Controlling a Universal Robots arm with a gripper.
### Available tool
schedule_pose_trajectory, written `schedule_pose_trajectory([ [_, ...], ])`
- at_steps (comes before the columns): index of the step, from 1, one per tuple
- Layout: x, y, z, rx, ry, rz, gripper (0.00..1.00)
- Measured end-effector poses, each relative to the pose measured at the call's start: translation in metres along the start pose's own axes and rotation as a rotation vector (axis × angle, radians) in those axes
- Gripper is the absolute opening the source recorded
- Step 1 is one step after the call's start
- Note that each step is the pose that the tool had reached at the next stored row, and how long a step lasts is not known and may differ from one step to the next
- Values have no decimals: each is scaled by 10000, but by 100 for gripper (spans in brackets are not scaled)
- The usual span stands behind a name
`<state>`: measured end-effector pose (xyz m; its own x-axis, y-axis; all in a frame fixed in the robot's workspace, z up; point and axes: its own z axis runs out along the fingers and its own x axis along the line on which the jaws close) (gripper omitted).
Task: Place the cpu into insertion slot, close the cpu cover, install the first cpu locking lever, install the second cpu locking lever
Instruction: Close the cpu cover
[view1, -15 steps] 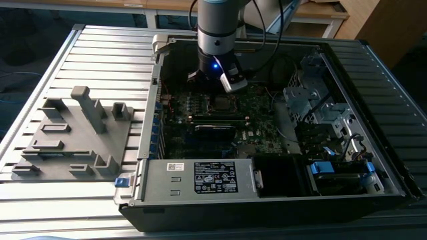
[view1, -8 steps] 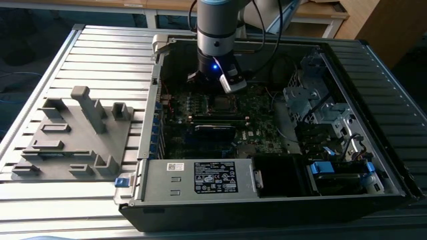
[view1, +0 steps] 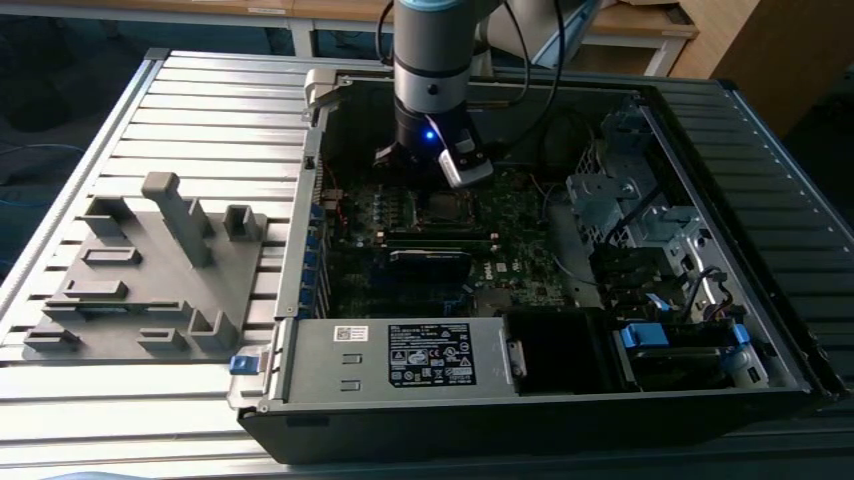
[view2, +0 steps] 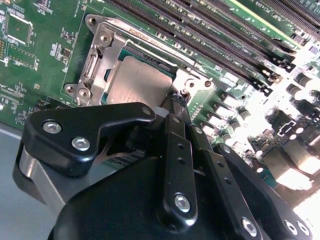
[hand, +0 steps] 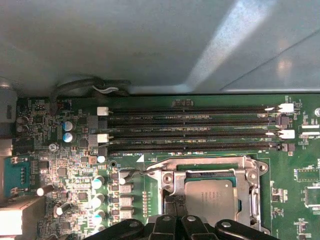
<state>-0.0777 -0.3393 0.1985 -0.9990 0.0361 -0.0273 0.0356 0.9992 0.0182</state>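
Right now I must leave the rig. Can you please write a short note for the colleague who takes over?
Gripper: fingers together, tips at a corner of the cpu cover. I cannot tell whether they pinch anything.
Things: the cpu lies in the insertion slot, and the cover appears flat over it.
Done: cpu placed, cover closed.
Left: both locking levers. One thin lever sticks out beside the slot and does not look latched.
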Motion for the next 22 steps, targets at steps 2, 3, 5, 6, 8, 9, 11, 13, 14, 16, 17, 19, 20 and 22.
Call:
schedule_pose_trajectory([
  [2,1,-1,4,2,-1,0,11],
  [3,0,0,6,-1,-4,0,11],
  [5,0,1,8,-7,-7,1,11],
  [6,0,1,8,-7,-8,0,11],
  [8,0,1,8,-7,-8,0,11],
  [9,0,1,4,-9,-9,1,11],
  [11,-3,4,-11,-27,-21,0,11],
  [13,-3,3,-45,-11,-11,0,11],
  [14,-3,3,-61,-10,-10,0,11],
  [16,-3,3,-90,-10,-10,0,11],
  [17,-4,3,-107,-9,-9,0,11],
  [19,-5,4,-147,-7,-8,0,11],
  [20,-5,4,-168,-8,-9,0,11],
  [22,-6,5,-193,-7,-8,0,11],
])
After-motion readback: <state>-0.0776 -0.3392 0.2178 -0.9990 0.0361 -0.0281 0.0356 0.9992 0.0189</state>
